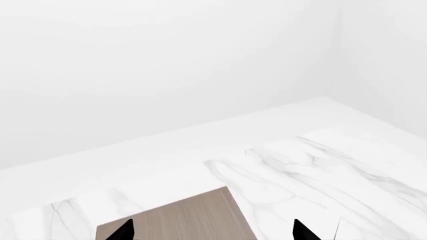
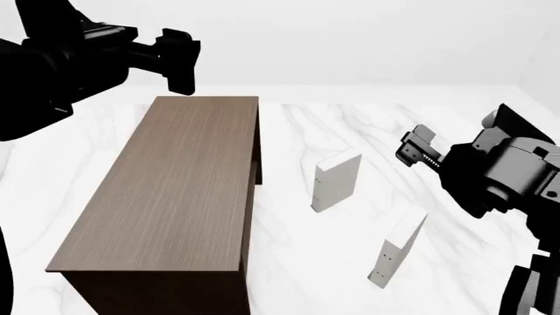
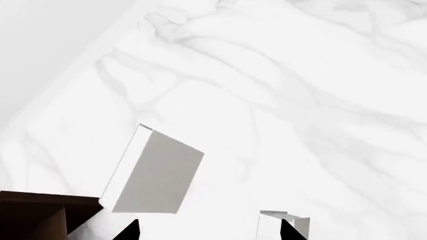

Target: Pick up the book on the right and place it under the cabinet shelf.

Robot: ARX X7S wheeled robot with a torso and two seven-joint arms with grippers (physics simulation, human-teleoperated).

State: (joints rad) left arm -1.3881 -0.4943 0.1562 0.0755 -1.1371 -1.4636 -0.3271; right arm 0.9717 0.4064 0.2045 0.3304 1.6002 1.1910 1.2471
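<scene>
On the left, the left gripper (image 2: 180,60) hangs over the far end of the cabinet (image 2: 170,190), well clear of both books. Its claw tips show wide apart in its own wrist view, with nothing between them. It has no job here, so the main risk from it is bumping the cabinet top if it drops.

Right of the cabinet stands the thick book (image 2: 337,180), upright on the marble table (image 2: 289,275). It sits between the cabinet and the thin book (image 2: 398,248), which stands upright further right and nearer the robot, apart from everything. That crowding is the trouble: a sideways carry toward the opening under the cabinet top could knock the thick one over.

The right gripper (image 2: 418,149) hovers above and beyond the thin book, not touching it. Its tips, seen in its wrist view, are spread apart and empty. A thin book on edge tips easily (a nudge from one finger before the other closes would likely topple it), and a flat book is harder to grasp.

No brand or writing can be read; the thin book's spine shows only a few tiny dark dots.
</scene>
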